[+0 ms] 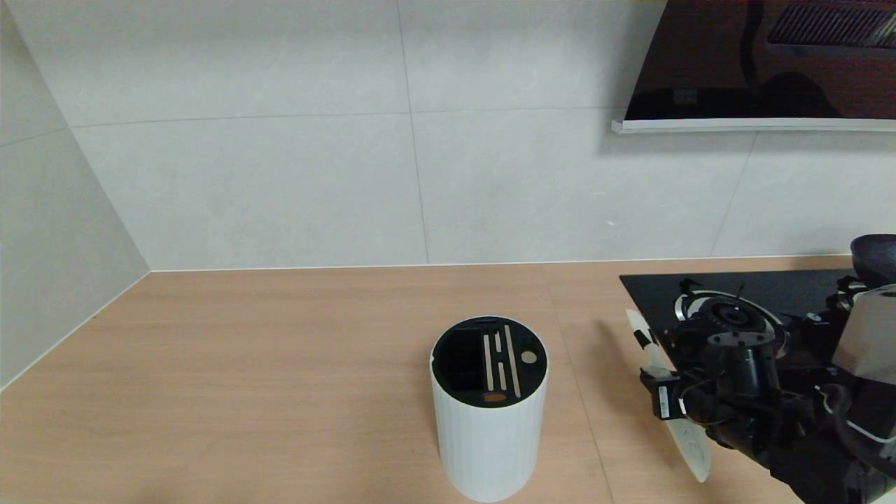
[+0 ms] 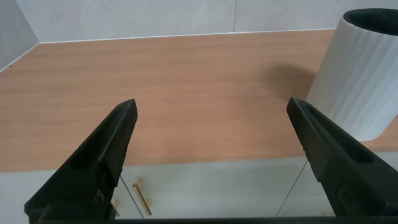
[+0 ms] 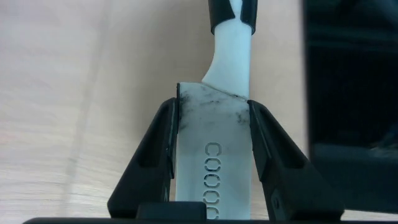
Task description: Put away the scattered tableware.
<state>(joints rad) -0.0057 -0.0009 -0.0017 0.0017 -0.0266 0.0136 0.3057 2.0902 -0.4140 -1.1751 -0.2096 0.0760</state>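
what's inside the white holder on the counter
The white holder has a black top insert with one large compartment and several narrow slots. Nothing sticks out; the insides are dark, so anything deep down cannot be seen.

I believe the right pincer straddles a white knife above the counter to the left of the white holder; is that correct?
No: the white knife is to the right of the white holder, as the head view shows. The right pincer does straddle it above the counter.
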